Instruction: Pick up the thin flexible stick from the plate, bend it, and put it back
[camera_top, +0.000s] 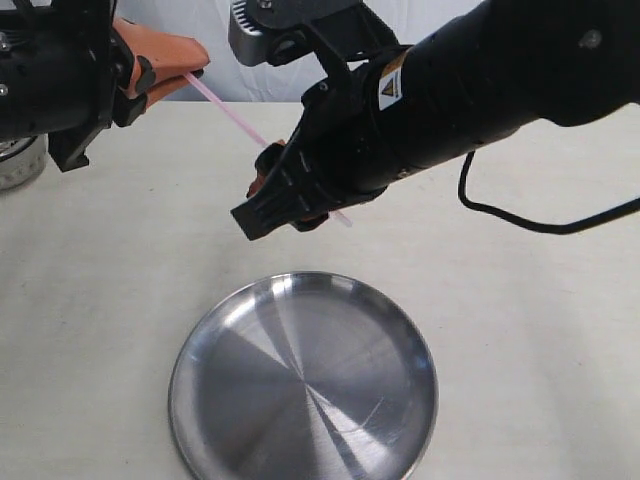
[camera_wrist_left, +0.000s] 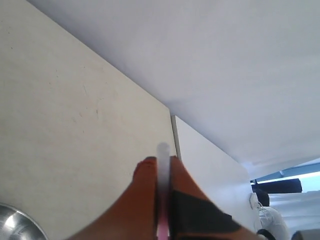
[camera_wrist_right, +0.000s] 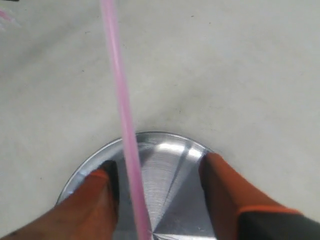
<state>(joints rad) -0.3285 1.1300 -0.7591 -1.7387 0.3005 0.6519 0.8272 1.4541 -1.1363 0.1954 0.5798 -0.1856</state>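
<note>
Your left gripper (camera_wrist_left: 161, 166) is clamped on the stick (camera_top: 225, 108) by its pale end; your right gripper (camera_wrist_right: 159, 167) stands open astride it, holding nothing. The stick runs off-centre there, so closing could nudge it from the left's pinch and drop it beside the plate (camera_top: 300, 385). Both arms hang above the desk (camera_top: 520, 330), the right across the middle.

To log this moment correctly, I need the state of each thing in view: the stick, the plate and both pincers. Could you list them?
Thin flexible stick: held in the air above the table, looks straight, no kink seen.
Plate: flat on the table, empty.
Left pincer: shut on the stick near its pale end.
Right pincer: open, one finger on each side of the stick, not clamping it.
</note>
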